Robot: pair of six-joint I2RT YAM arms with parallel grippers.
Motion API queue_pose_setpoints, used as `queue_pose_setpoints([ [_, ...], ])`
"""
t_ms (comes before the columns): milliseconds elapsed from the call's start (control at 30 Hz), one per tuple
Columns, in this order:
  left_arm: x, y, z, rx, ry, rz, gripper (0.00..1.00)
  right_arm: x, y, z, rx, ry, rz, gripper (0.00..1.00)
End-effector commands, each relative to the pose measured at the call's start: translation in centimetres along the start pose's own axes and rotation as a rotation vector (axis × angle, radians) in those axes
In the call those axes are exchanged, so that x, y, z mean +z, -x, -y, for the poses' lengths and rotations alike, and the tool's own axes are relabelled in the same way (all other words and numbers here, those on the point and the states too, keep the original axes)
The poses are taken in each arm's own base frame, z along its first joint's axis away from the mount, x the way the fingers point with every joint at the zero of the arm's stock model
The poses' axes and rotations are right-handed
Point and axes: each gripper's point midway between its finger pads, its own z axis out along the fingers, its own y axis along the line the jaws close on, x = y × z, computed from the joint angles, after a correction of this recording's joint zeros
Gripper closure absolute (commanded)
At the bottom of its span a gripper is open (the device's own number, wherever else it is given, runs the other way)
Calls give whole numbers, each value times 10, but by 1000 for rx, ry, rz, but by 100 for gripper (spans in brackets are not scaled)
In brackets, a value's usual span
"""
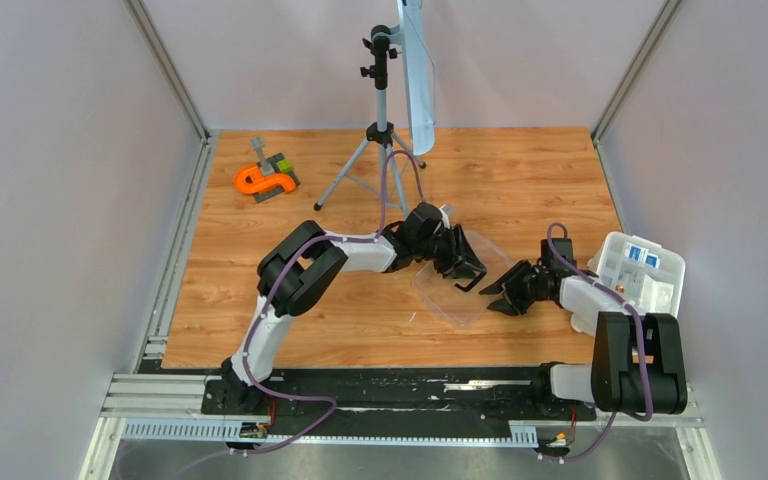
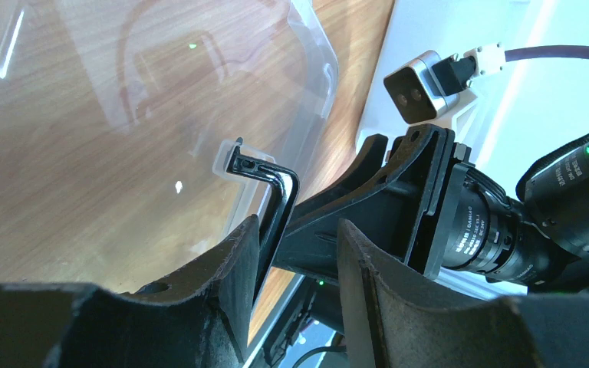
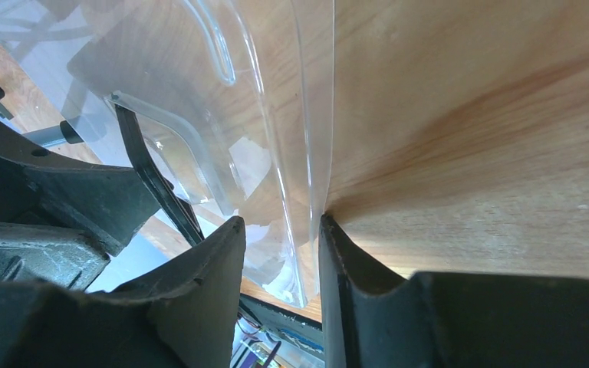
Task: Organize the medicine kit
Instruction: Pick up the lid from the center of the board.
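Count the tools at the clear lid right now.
2. The left tool straddles the black clip on the clear lid. The right tool straddles the lid's thin rim on another side. Both arms are fully in view, so none is hidden.

Wood-grain tabletop (image 1: 520, 180) enclosed on three sides by plain pale walls (image 1: 60, 200), with aluminium posts (image 1: 165, 65) at the rear corners. A tripod (image 1: 380, 135) carrying a pale panel (image 1: 418, 80) stands at rear centre; an orange-and-grey tool (image 1: 265, 178) lies rear left. Black rail (image 1: 410, 390) along the near edge. Lighting even and diffuse.
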Motion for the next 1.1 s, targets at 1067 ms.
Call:
queue_pose_setpoints([
  [1067, -25, -30, 83, 42, -236, -122, 51, -42, 40, -34, -147, 26, 275, 52],
])
